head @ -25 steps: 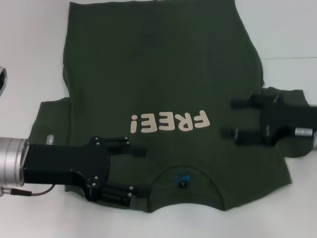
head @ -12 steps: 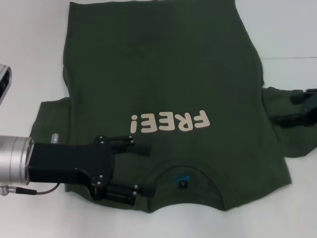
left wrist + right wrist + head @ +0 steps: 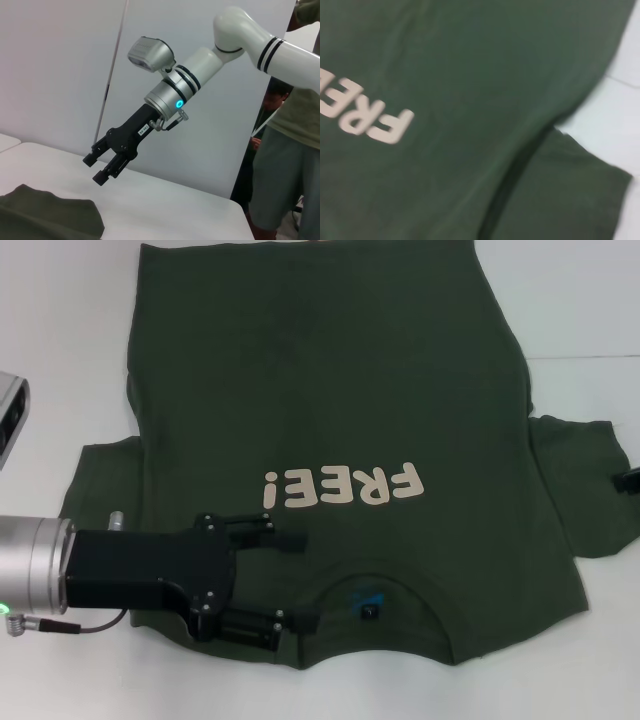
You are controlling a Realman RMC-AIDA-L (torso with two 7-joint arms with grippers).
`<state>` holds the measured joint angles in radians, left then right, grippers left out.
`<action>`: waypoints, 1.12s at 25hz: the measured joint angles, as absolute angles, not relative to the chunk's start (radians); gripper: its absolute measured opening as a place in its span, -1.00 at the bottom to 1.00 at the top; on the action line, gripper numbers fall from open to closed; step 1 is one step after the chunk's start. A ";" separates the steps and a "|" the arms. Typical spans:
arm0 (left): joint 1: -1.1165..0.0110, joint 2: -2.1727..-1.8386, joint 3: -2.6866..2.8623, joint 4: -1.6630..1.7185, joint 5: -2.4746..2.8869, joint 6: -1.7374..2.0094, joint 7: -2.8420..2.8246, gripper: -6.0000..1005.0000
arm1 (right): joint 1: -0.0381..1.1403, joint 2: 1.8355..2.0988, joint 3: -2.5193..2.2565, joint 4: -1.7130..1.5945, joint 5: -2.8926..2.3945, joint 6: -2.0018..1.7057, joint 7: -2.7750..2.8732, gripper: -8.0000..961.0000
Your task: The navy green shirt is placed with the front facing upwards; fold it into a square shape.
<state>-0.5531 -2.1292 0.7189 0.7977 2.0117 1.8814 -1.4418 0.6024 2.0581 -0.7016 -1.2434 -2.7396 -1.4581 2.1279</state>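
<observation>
While the green "FREE!" T-shirt (image 3: 330, 410) lay flat, the left gripper (image 3: 293, 580) hovered open, empty, beside its collar (image 3: 375, 590); right gripper (image 3: 101, 167) open, empty

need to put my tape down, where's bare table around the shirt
Bare table lies left of the navy green shirt, and also right of its body, above the right sleeve. The near left corner is crowded by the left gripper.

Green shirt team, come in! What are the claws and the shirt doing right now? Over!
Left claw open, hovering over the shoulder beside the collar. Right claw open, raised, off past the sleeve. Navy green shirt flat, print up, unfolded. Nothing in the way.
</observation>
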 joint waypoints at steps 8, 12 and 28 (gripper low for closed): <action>-0.552 -2.134 0.720 0.798 2.012 1.881 -1.438 0.83 | 0.631 2.060 -0.697 -1.232 -2.840 -1.424 2.284 0.86; -0.548 -2.136 0.720 0.797 2.015 1.880 -1.438 0.83 | 0.632 2.059 -0.697 -1.190 -2.856 -1.386 2.314 0.86; -0.552 -2.135 0.726 0.793 2.017 1.877 -1.436 0.83 | 0.643 2.050 -0.698 -1.029 -2.928 -1.292 2.381 0.85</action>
